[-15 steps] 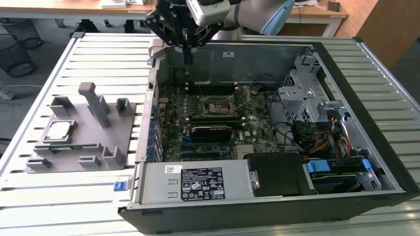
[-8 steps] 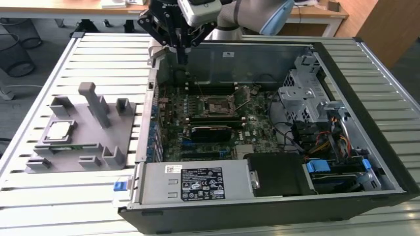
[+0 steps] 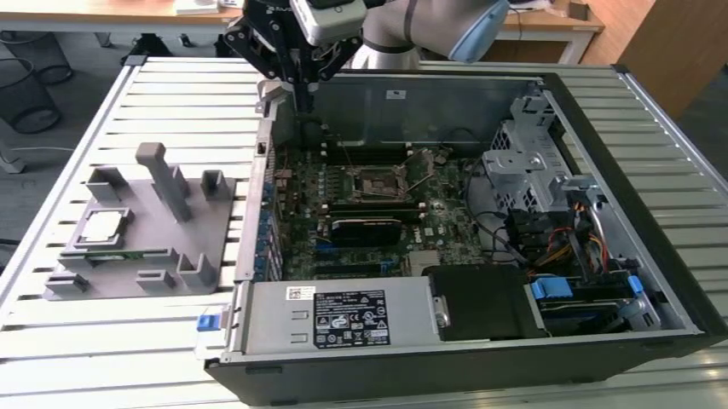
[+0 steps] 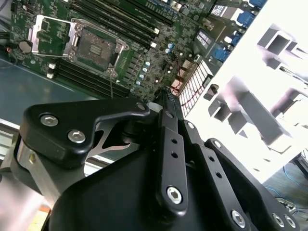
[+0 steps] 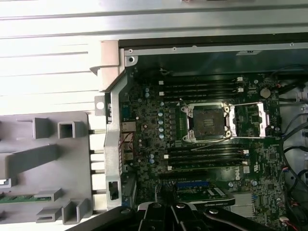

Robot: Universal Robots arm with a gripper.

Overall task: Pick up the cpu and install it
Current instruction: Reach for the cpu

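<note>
Care is what this part asks of you. Your small, flat, square cpu (image 3: 105, 226), with its silver-grey metal top and pale edge, lies face up in a shallow seat on the grey moulded plastic fixture (image 3: 170, 256). That fixture sits on the pale slatted metal table (image 3: 68, 341) at the exterior view's left, beside the open black computer case (image 3: 478, 379) and well apart from the arm. A thin green memory stick (image 5: 19, 196) rests in a slot of the same fixture.

Your black linkage gripper (image 3: 305, 102) hangs above the far corner of the case on the fixture's side. In the second wrist view its fingers (image 4: 166, 125) look pressed together into one narrow tip, with nothing between them.

Inside the case, the black square socket frame with its metal lever (image 5: 207, 120) sits mid-way across the green motherboard (image 5: 144, 125). Its plate appears swung open and its seat bare, so the chip is not yet installed.

By my judgement the chip is light and rigid, and its metal top is slick. The contacts underneath are probably delicate, and the socket's more so. Take it across two opposite pale edges, keep it level, and squeeze only as hard as you need. A tilted hold could let it slide or seat crooked.
</note>
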